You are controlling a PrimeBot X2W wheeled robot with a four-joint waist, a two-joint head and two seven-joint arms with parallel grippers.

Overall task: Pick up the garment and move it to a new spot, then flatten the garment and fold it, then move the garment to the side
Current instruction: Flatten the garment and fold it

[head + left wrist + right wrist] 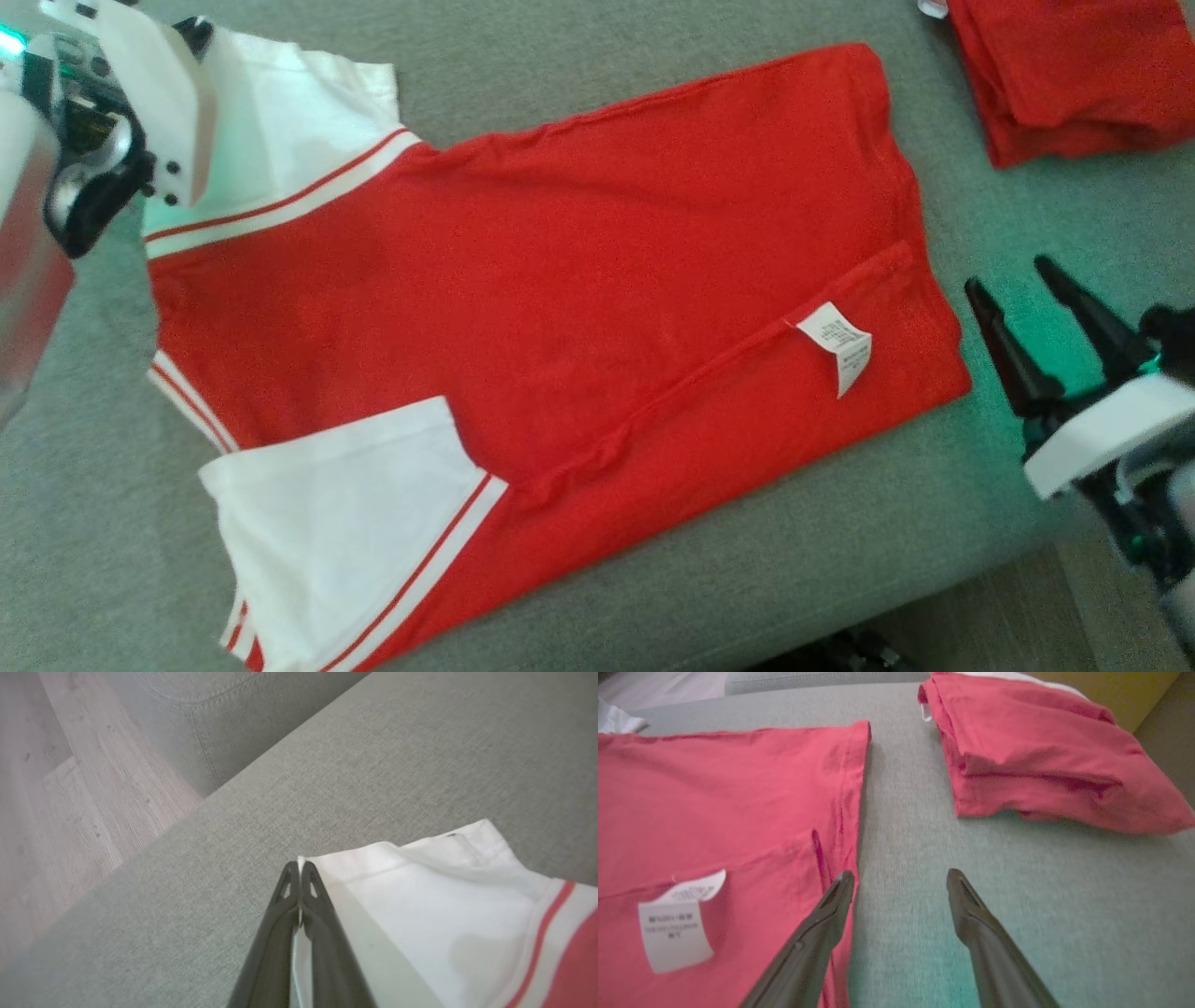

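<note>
A red garment [560, 280] with white, red-striped sleeves lies on the grey cushion [840, 541] with its near side folded over the body, its white care label [837, 347] facing up. In the left wrist view my left gripper [299, 868] is shut on the corner of the far white sleeve [444, 905], with a sliver of white cloth pinched between the fingers. Its wrist housing [154, 112] hangs over that sleeve at the top left of the head view. My right gripper [1006, 273] stands open just off the garment's hem; one fingertip [843, 882] sits over the hem edge [859, 788].
A folded stack of red cloth [1074, 75] lies at the far right of the cushion, a grey strip apart from the hem [1041, 756]. Wooden floor [70, 812] lies beyond the cushion's edge on the left and at the lower right [1074, 597].
</note>
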